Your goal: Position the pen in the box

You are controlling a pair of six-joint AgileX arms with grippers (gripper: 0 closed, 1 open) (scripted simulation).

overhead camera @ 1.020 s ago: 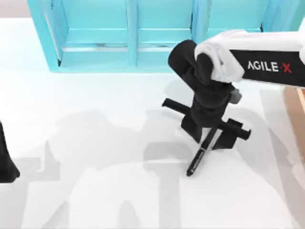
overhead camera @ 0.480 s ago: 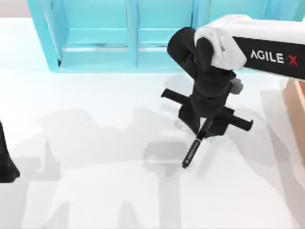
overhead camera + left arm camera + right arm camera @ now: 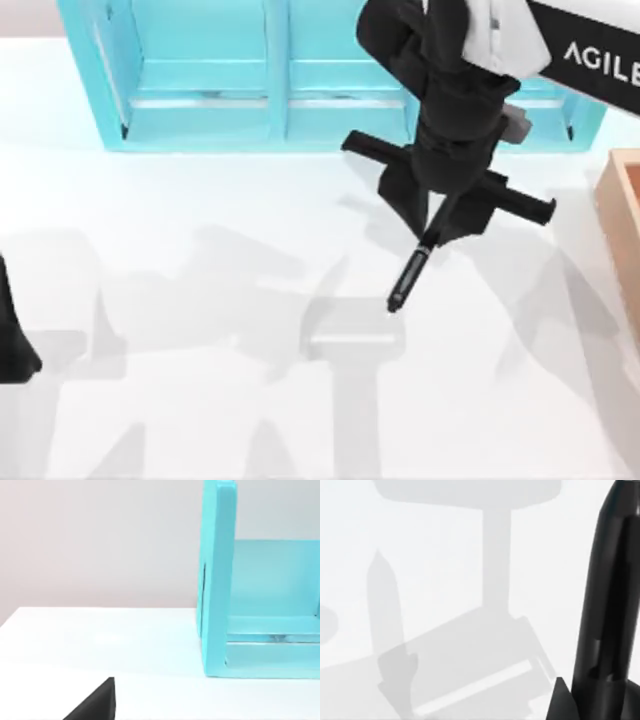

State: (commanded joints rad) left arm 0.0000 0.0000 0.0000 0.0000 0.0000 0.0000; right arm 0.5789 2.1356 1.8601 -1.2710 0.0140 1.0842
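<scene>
1 right hand [image 3: 432, 232] pinches the pen [image 3: 410, 277] above the white table [image 3: 180, 300], box [image 3: 618, 215] at right.

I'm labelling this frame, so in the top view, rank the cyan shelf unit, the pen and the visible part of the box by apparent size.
1. Cyan shelf unit, largest by far.
2 and 3. The pen, held by the right gripper and nearer the camera, and the box, cut off at the table's right edge, rank third and second respectively.
</scene>
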